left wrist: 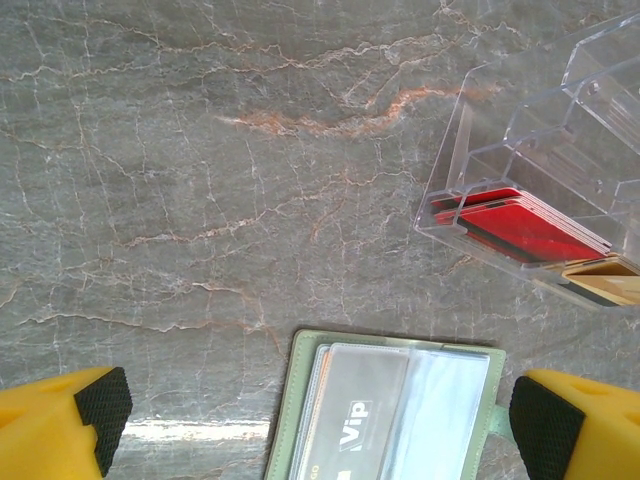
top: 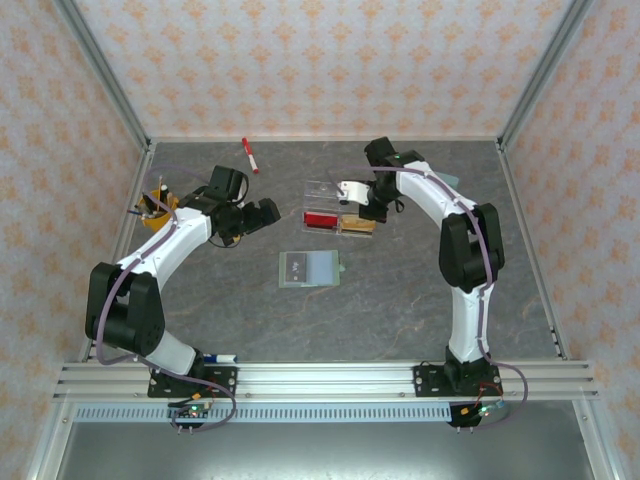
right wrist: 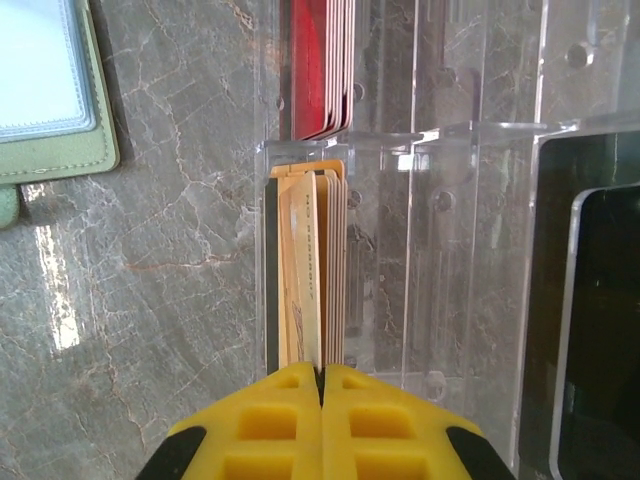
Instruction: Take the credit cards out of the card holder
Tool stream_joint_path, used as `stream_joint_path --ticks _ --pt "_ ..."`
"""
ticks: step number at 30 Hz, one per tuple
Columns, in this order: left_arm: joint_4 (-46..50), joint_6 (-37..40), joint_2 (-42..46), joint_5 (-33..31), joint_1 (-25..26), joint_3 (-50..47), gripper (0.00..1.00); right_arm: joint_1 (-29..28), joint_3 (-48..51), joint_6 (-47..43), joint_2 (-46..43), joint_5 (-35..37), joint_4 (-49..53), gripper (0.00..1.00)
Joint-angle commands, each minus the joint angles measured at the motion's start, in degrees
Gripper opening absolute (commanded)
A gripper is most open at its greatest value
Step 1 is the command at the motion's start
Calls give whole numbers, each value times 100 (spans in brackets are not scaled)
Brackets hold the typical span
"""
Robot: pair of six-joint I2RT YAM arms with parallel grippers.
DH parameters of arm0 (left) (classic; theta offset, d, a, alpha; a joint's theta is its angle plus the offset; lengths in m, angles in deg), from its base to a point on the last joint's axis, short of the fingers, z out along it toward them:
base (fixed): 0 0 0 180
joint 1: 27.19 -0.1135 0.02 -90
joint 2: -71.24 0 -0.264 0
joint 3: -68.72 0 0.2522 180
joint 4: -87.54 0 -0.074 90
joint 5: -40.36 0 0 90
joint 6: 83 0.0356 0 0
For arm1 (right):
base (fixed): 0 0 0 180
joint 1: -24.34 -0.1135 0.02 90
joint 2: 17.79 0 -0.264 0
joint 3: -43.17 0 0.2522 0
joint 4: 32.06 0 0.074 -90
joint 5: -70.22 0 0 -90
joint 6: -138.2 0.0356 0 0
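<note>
1. The right gripper [right wrist: 321, 385] is clenched tight at the end of the tan-gold credit cards [right wrist: 312, 270]; whether it nips one cannot be told.
2. These stand on edge in the clear tray [right wrist: 470, 130], with the red credit cards [right wrist: 320, 70] in the next compartment.
3. The left gripper [left wrist: 322, 410] is released, jaws spread wide, near the card holder [left wrist: 390, 410].
4. The holder lies open mid-tabletop [top: 400, 300], its long axis along the near edge and its tab pointing right.

"Vip" in white on grey card [left wrist: 357, 418], inside card holder [left wrist: 284, 412]
</note>
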Motion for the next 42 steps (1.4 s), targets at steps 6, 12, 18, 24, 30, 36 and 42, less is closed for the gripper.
stream_joint_path --ticks 6,12,18,24,30,36,42 --pt "16 121 -30 33 -48 115 100 -47 -176 130 140 -49 22 4" --pt "29 131 -13 26 -41 115 100 -85 -240 247 142 -149 4 3" --pt "34 139 3 24 -41 97 100 -96 -257 273 137 -180 7 3" --pt "47 154 3 34 -41 93 100 -96 -163 335 185 -21 -81 10" --pt "60 161 32 44 -46 84 100 -97 -91 361 89 139 -161 18" --pt "79 155 79 37 -46 54 100 -104 37 565 -232 81 -260 18" --pt "28 -1 358 -126 -43 -230 100 -177 785 1668 -1176 -440 -985 22"
